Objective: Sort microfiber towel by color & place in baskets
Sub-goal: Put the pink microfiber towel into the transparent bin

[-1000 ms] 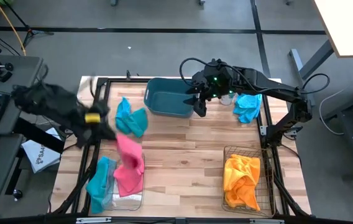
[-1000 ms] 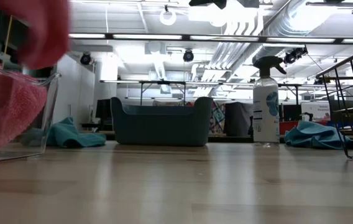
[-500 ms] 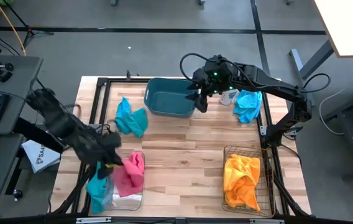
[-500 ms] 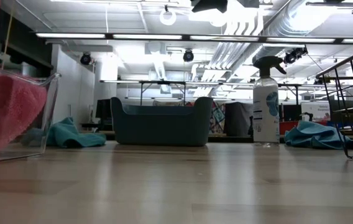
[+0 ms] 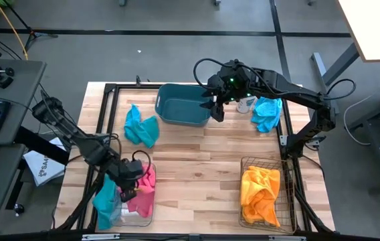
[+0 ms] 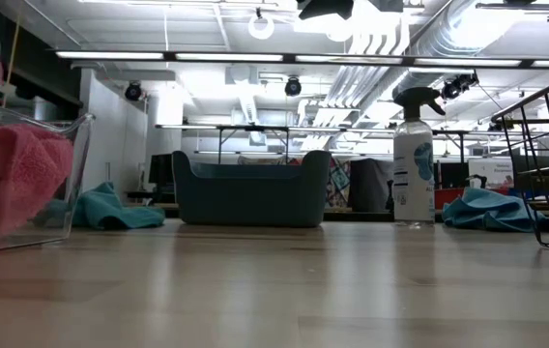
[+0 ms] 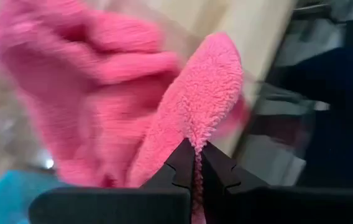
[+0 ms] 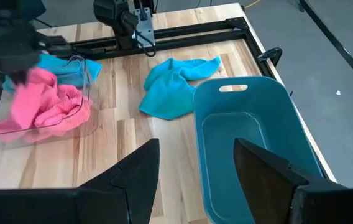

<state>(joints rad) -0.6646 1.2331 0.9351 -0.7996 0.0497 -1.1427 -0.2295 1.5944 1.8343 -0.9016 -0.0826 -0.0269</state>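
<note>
My left gripper (image 5: pixel 132 181) is shut on a pink towel (image 5: pixel 146 186) and stands low over the clear bin (image 5: pixel 128 215) at the table's near left. A teal towel (image 5: pixel 106 197) hangs over that bin's left wall. Another teal towel (image 5: pixel 141 127) lies flat on the table, and a third (image 5: pixel 267 112) lies at the far right. My right gripper (image 5: pixel 215 108) hovers open over the right end of the teal tub (image 5: pixel 182 104). The wire basket (image 5: pixel 247 201) at the near right holds an orange towel (image 5: pixel 259 191). My left gripper pinches a raised fold of the pink towel (image 7: pixel 209 106) between its two fingers (image 7: pixel 183 163), coming from above and slanting down. The rest of the towel lies bunched in the clear bin (image 6: pixel 73 159), slack below the fingers.
A clear spray bottle (image 5: pixel 246 104) stands between the teal tub and the far-right teal towel. Black frame rails run along the table's left and right edges. Bare wood (image 5: pixel 197 167) lies in the middle of the table between bin, tub and basket.
My left gripper has swung from the table's left side toward the near edge and come down over the clear bin, still shut on the pink towel. The towel hung long below the gripper; now it lies bunched inside the bin.
</note>
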